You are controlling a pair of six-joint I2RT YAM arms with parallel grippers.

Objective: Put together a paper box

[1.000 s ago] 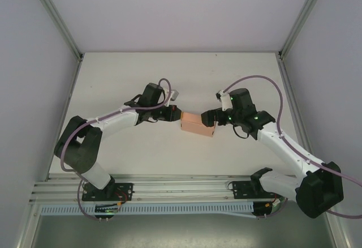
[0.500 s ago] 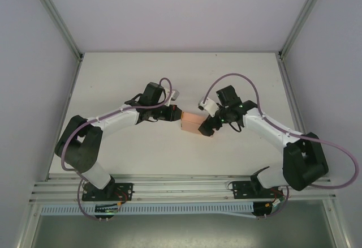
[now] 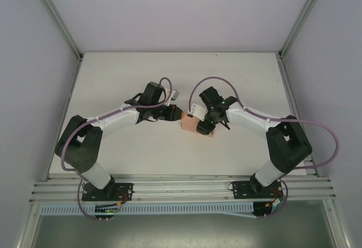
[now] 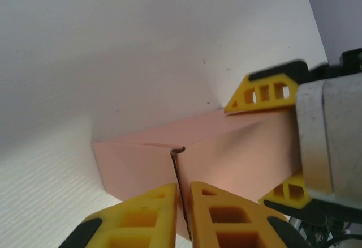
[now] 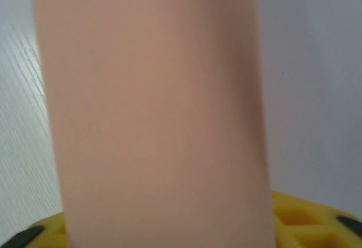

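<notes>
The paper box (image 3: 190, 125) is a small salmon-pink box lying on the white table between both arms. My left gripper (image 3: 176, 115) meets its left end. In the left wrist view, my left gripper (image 4: 182, 188) is shut on a thin card edge sticking out from the paper box (image 4: 136, 157). My right gripper (image 3: 202, 124) reaches over the box's right end. Its yellow fingers (image 4: 263, 92) stand above and below the box, half open and closing. The paper box (image 5: 153, 118) sits blurred and very close between the right fingers (image 5: 308, 214).
The white table (image 3: 113, 72) runs back to grey walls on three sides. A metal rail (image 3: 181, 188) with the arm bases lies along the near edge. Purple cables loop above both wrists.
My right arm swung left and folded in, bringing its gripper from beside the box's right end to over and around it. The left gripper and the box stayed in place.
</notes>
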